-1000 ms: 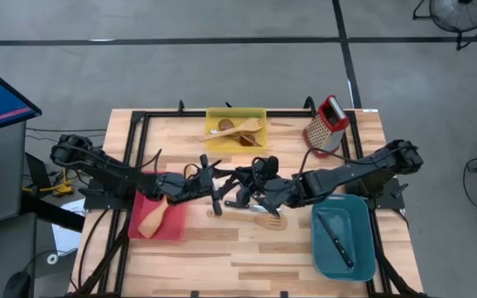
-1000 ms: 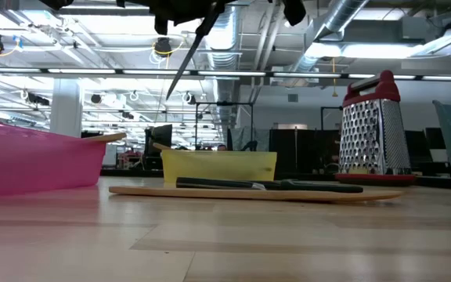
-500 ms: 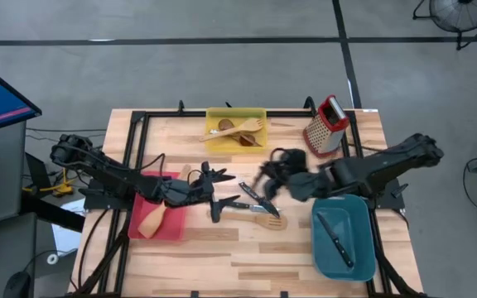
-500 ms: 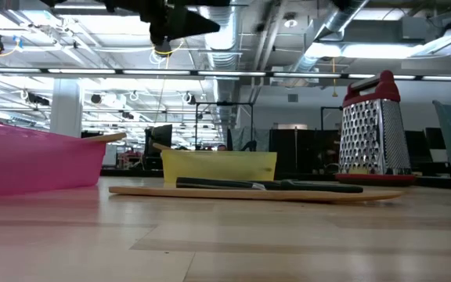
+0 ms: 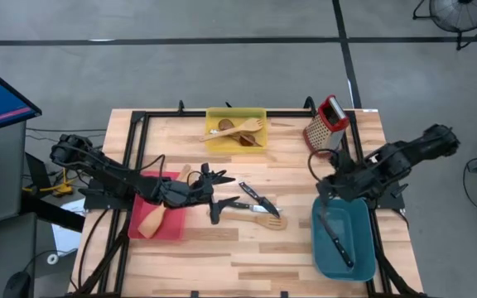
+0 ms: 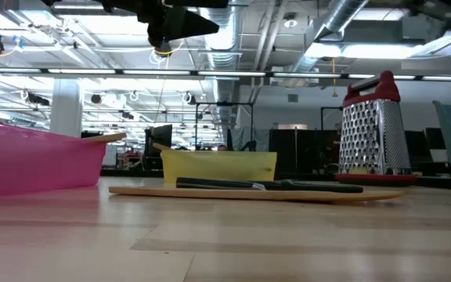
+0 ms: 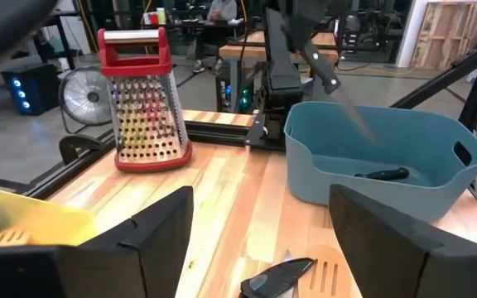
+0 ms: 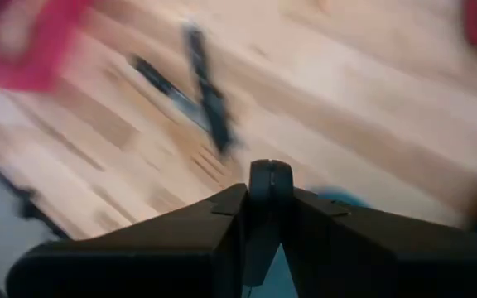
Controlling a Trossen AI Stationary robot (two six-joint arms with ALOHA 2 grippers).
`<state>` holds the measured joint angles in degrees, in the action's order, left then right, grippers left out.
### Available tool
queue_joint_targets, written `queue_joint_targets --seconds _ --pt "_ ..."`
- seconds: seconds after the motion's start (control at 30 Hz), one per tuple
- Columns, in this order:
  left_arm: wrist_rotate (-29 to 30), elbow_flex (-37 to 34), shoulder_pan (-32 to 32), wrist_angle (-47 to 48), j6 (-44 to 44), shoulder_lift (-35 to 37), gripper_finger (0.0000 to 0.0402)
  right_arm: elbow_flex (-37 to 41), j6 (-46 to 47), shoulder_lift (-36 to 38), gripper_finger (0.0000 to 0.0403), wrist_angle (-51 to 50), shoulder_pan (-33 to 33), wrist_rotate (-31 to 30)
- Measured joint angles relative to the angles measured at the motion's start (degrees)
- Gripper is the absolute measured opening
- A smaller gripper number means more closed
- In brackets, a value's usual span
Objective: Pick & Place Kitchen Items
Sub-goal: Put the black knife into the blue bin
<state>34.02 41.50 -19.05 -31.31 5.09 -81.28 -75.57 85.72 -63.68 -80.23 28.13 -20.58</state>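
Your left gripper [image 5: 214, 195] hangs spread wide over bare wood, just beside the red bin's [image 5: 176, 229] inner edge. Your right gripper [image 5: 328, 187] pinches a black-handled knife [image 7: 321, 68] (blade angled down) above the teal rectangular bin's [image 5: 368, 248] far rim; another knife [image 5: 336, 237] lies inside.

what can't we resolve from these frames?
- Right wrist view: motion blur smears the table; the black handle between the right tool's fingers runs toward the lens, so its blade is unseen.
- Low view: the left tool is cut off by the top edge.
- High view: the yellow bin holds overlapping utensils, too small to count.
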Motion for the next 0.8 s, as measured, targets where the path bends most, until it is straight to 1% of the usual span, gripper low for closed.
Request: queue_joint_targets --seconds 0.13,0.23,0.3,0.4,0.57,0.7,0.8 --pt "0.00 0.00 0.00 0.02 1.29 0.00 0.0255 0.00 5.47 -2.11 0.0050 -7.25 2.45 6.96" --pt "0.00 0.00 0.02 0.00 1.39 0.00 0.0253 0.02 6.27 -4.83 0.0050 -8.51 4.28 11.38" --pt "0.00 0.00 0.02 0.00 1.39 0.00 0.0252 0.02 6.06 -6.73 0.0050 -8.47 5.17 13.28" --pt "0.00 0.00 0.02 0.00 1.41 0.00 0.0250 0.02 6.36 -9.99 0.0050 -8.47 6.47 14.35" --pt "0.00 0.00 -0.17 0.00 1.43 0.00 0.0250 0.04 6.76 -14.18 0.0050 -8.43 8.05 14.37" --pt "0.00 0.00 -0.17 0.00 1.44 0.01 0.0247 1.57 9.33 -14.95 0.0050 -7.03 9.41 14.34" --pt "0.00 0.00 -0.17 0.00 1.43 0.01 0.0246 5.24 11.73 -13.89 0.0050 -2.21 10.44 14.37"
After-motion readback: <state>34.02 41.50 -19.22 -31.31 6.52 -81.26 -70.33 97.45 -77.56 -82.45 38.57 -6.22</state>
